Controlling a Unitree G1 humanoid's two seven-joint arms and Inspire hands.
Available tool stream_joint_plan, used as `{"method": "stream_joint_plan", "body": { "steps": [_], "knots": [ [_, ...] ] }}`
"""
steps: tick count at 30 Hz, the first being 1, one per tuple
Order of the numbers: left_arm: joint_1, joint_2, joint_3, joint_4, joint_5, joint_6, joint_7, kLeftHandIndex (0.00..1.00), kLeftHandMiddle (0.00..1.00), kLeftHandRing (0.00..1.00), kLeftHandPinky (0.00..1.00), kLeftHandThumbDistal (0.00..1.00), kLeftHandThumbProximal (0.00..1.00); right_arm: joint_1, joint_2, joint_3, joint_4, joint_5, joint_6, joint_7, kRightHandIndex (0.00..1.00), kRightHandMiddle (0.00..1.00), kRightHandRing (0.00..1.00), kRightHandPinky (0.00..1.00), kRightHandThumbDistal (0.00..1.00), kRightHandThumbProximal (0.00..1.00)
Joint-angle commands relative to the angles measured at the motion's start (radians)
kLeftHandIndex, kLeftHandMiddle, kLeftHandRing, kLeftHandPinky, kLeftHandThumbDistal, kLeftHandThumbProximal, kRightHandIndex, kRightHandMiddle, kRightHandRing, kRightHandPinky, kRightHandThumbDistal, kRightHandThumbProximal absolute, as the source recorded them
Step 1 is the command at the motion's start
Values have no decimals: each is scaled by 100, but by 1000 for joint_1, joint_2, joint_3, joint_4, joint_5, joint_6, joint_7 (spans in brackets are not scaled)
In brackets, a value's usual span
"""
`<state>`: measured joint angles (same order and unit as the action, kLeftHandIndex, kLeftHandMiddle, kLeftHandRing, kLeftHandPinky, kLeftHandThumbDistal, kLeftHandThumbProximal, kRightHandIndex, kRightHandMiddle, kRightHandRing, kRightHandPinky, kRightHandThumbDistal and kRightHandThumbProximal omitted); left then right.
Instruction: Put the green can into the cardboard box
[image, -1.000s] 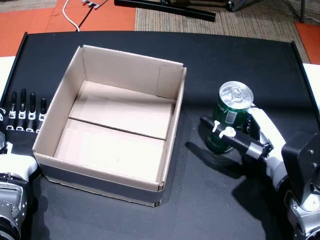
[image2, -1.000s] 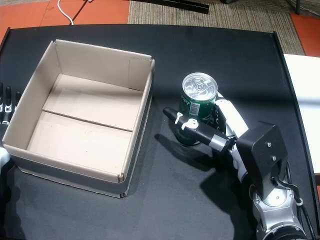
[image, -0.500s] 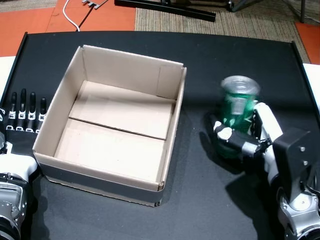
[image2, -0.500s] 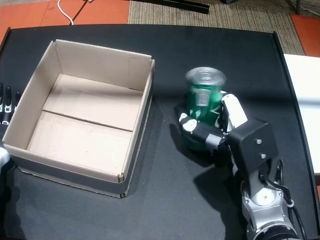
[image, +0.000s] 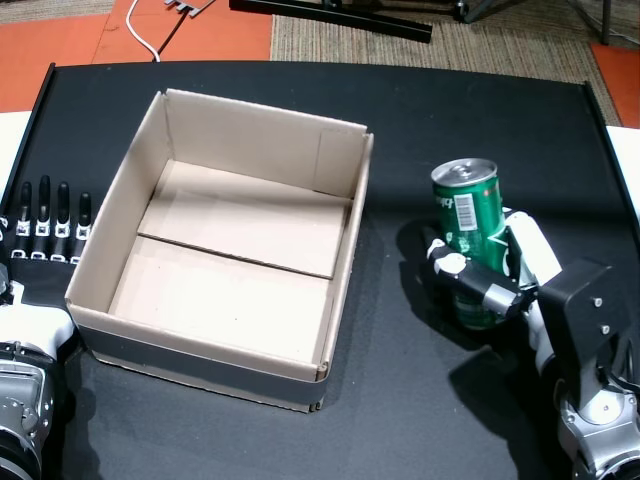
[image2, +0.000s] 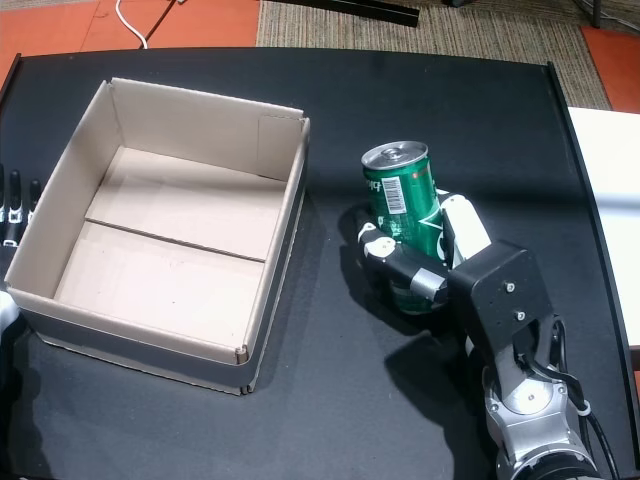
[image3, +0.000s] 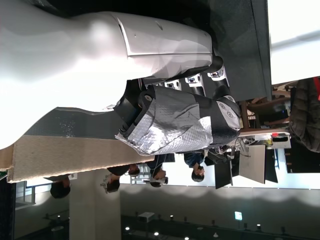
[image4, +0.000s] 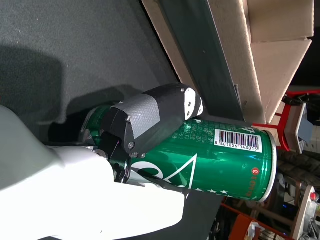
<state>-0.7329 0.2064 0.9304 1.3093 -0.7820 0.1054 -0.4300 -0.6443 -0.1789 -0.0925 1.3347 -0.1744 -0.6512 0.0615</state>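
The right hand (image: 490, 285) was closed around the green aluminium can (image: 470, 225), holding it upright. The open brown cardboard box (image: 345, 265) stood to that hand's left. Judging so, the can needed lifting above the near wall before crossing. The left hand (image: 45, 225) lay with fingers straight, holding nothing.

Right hand (image: 490, 285) clenched, left hand (image: 45, 225) flat
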Motion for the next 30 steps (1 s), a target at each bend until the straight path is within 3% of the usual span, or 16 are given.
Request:
{"method": "stream_joint_plan", "body": {
  "steps": [1, 2, 3, 5, 10, 11, 12, 15, 18, 21, 24, 25, 26, 30],
  "knots": [
    [51, -9, -5, 29, 13, -15, 52, 53, 55, 65, 77, 0, 59, -5, -20, 16, -6, -18, -32, -14, 0, 0, 5, 28, 0, 48],
    [51, -11, -4, 29, 12, -15, 50, 54, 54, 65, 78, 0, 58, -9, -28, 33, -7, -39, -40, -27, 0, 0, 5, 27, 0, 52],
    [50, -12, -3, 29, 11, -14, 49, 54, 54, 64, 79, 0, 59, -15, -35, 50, -9, -58, -45, -40, 0, 1, 6, 26, 0, 51],
    [52, -13, -4, 31, 13, -13, 48, 53, 52, 63, 77, 0, 60, -31, -52, 87, -15, -99, -67, -68, 1, 4, 8, 24, 0, 39],
    [52, -17, -4, 33, 13, -9, 47, 56, 56, 67, 76, 0, 59, -90, -103, 180, -32, -205, -130, -165, 1, 6, 9, 20, 0, 33],
    [49, -19, -5, 32, 13, -11, 57, 57, 56, 67, 76, 0, 59, -108, -116, 199, -37, -230, -142, -196, 0, 4, 8, 18, 0, 44],
    [46, -21, -5, 32, 13, -13, 64, 57, 55, 66, 77, 0, 60, -127, -128, 216, -42, -251, -152, -223, 0, 4, 8, 18, 0, 48],
    [43, -25, -8, 32, 16, -18, 74, 55, 54, 63, 76, 0, 60, -174, -158, 246, -52, -286, -179, -276, 0, 4, 10, 19, 0, 44],
    [44, -27, -15, 32, 21, -22, 67, 53, 53, 63, 75, 0, 60, -232, -182, 259, -64, -295, -193, -298, 0, 4, 10, 25, 0, 58],
    [48, -28, -19, 33, 20, -24, 58, 54, 53, 64, 76, 0, 57, -291, -210, 277, -82, -324, -215, -369, 0, 3, 8, 18, 0, 32],
    [47, -28, -24, 34, 20, -24, 54, 55, 53, 64, 78, 0, 59, -343, -241, 307, -100, -392, -217, -515, 1, 3, 9, 25, 0, 13],
    [47, -29, -24, 34, 21, -25, 56, 55, 52, 63, 77, 0, 59, -357, -248, 311, -104, -406, -220, -561, 3, 6, 13, 27, 0, 12],
    [46, -29, -24, 34, 20, -25, 62, 55, 52, 62, 76, 0, 59, -370, -253, 312, -109, -415, -231, -613, 2, 4, 12, 26, 0, 18],
    [45, -30, -20, 35, 16, -23, 62, 55, 53, 63, 75, 0, 57, -404, -261, 309, -117, -428, -276, -753, 0, 0, 0, 17, 0, 24]
  ]
}}
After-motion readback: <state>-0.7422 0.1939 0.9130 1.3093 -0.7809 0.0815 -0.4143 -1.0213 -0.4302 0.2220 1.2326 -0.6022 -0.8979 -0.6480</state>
